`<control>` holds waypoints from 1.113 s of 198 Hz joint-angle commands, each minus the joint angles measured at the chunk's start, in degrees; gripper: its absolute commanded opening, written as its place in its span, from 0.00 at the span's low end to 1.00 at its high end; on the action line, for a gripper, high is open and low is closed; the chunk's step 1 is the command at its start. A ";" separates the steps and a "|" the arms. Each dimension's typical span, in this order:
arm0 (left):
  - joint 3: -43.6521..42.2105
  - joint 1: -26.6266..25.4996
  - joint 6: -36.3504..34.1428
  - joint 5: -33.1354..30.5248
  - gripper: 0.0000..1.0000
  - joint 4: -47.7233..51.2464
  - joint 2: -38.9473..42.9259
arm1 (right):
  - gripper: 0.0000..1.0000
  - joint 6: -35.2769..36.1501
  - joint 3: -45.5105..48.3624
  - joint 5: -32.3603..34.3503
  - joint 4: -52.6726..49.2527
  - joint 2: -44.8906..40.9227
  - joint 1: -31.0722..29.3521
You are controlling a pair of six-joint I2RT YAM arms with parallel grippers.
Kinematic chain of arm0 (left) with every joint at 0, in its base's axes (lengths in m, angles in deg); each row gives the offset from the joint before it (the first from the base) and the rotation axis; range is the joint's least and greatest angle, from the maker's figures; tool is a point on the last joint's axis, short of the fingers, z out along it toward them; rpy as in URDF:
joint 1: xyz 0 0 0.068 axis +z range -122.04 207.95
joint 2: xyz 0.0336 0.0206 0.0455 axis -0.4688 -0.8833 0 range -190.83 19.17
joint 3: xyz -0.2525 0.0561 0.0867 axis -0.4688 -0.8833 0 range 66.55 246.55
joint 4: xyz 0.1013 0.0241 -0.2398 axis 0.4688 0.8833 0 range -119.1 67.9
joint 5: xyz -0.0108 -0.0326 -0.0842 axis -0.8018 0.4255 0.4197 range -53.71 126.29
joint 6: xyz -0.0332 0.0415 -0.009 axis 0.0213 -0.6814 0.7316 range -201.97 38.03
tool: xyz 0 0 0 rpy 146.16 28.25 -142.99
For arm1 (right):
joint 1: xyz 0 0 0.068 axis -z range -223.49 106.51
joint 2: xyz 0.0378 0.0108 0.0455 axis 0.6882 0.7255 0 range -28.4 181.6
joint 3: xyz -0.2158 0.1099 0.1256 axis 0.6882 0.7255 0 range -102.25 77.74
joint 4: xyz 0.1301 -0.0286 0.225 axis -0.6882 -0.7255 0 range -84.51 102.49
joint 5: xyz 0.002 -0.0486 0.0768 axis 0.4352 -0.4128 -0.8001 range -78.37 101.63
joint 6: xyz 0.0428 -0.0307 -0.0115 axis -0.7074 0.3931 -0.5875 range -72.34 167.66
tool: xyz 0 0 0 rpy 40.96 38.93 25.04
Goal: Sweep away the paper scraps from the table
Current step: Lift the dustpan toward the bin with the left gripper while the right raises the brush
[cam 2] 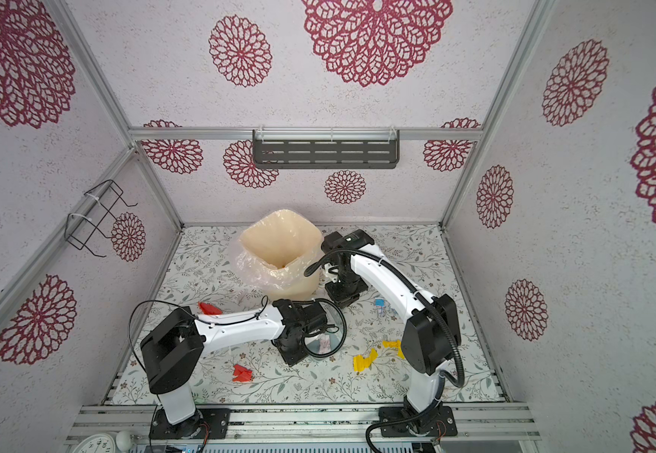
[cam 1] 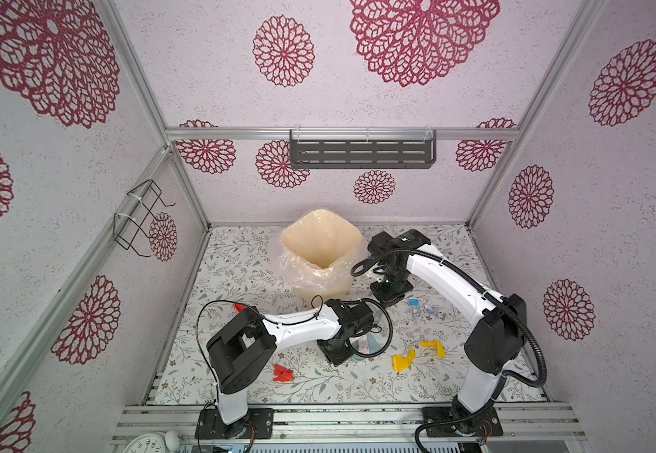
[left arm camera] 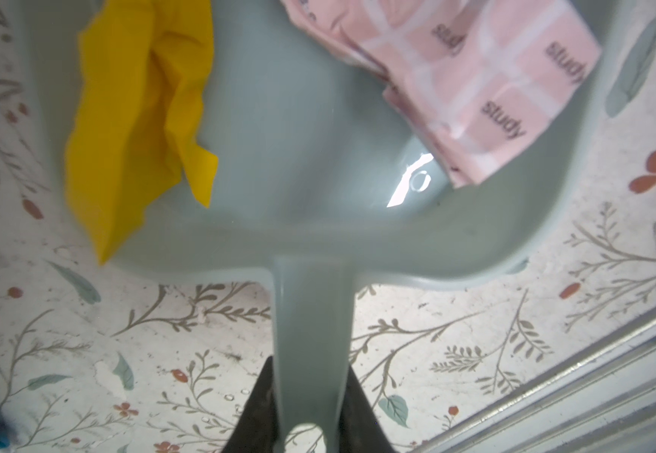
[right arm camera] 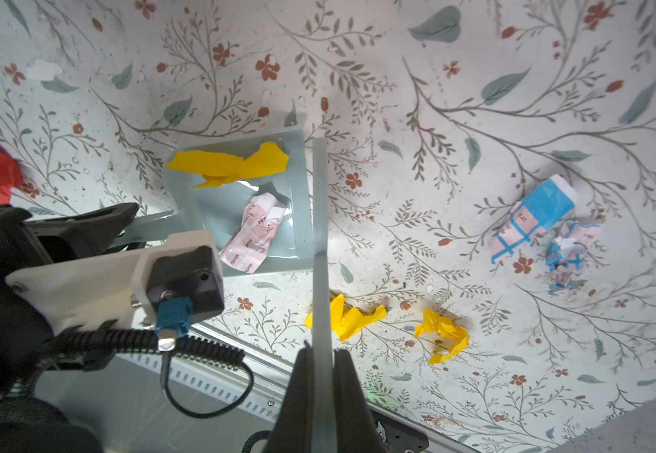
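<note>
My left gripper (left arm camera: 310,376) is shut on the handle of the pale blue dustpan (left arm camera: 298,157), which rests on the table (cam 1: 240,255). A yellow scrap (left arm camera: 134,117) and a pink printed scrap (left arm camera: 475,78) lie in the pan. My right gripper (right arm camera: 323,364) is shut on the pale brush (right arm camera: 319,219), held at the pan's open edge. On the table lie two yellow scraps (right arm camera: 351,317) (right arm camera: 444,333), blue-and-pink scraps (right arm camera: 534,215) and red scraps (cam 1: 282,373) (cam 1: 240,307).
A cream bin lined with a clear bag (cam 1: 320,251) stands at the back middle of the table, just behind both wrists. Patterned walls enclose three sides. A metal rail (cam 1: 338,415) runs along the front edge.
</note>
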 commanded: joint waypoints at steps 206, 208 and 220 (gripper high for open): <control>16.55 -6.84 10.82 -9.91 0.00 16.73 14.55 | 0.00 -2.01 15.85 -11.00 8.47 -25.20 21.92; 16.82 -6.91 10.94 -9.99 0.00 17.05 14.63 | 0.00 -1.99 16.09 -11.33 8.63 -25.32 22.14; 19.55 -7.34 11.53 -10.74 0.00 18.82 14.92 | 0.00 -1.82 17.00 -12.45 9.23 -25.76 23.15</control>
